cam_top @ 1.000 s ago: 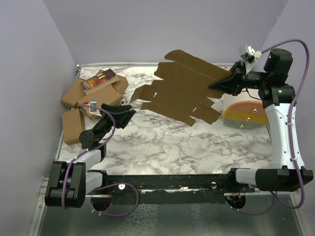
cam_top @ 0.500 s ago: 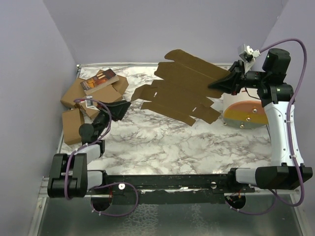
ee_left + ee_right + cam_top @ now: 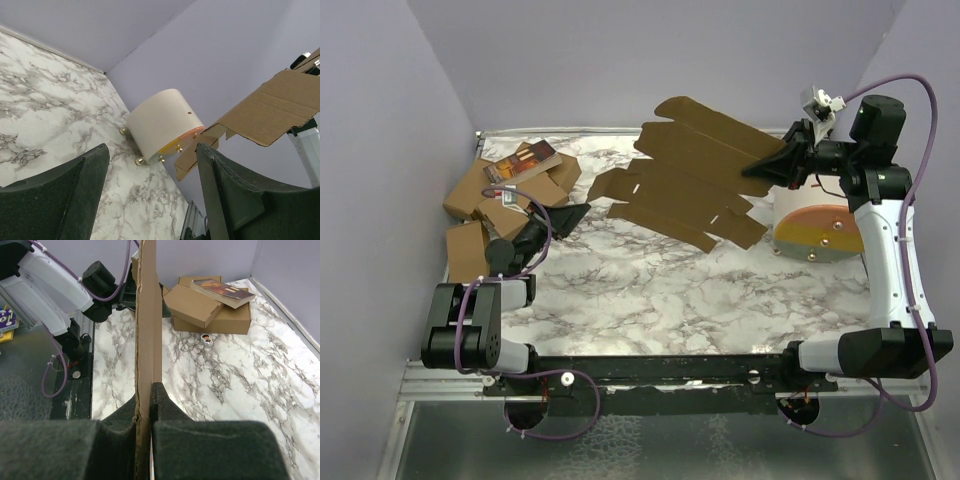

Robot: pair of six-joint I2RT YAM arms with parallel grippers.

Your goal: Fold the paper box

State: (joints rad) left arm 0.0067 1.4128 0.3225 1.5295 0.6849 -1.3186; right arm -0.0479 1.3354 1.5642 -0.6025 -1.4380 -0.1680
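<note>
Paper box, unfolded flat, hangs above the table, its edge clamped in the right end effector; left end effector gapes apart, empty.

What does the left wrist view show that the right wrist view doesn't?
Left wrist only: the white cylinder with an orange rim, framed by the open left claw. Right wrist only: the heap of brown cardboard cartons with a book on top, and the right claw shut on the edge of the flat brown die-cut cardboard sheet. Both: that sheet, held above the marble-patterned table.
</note>
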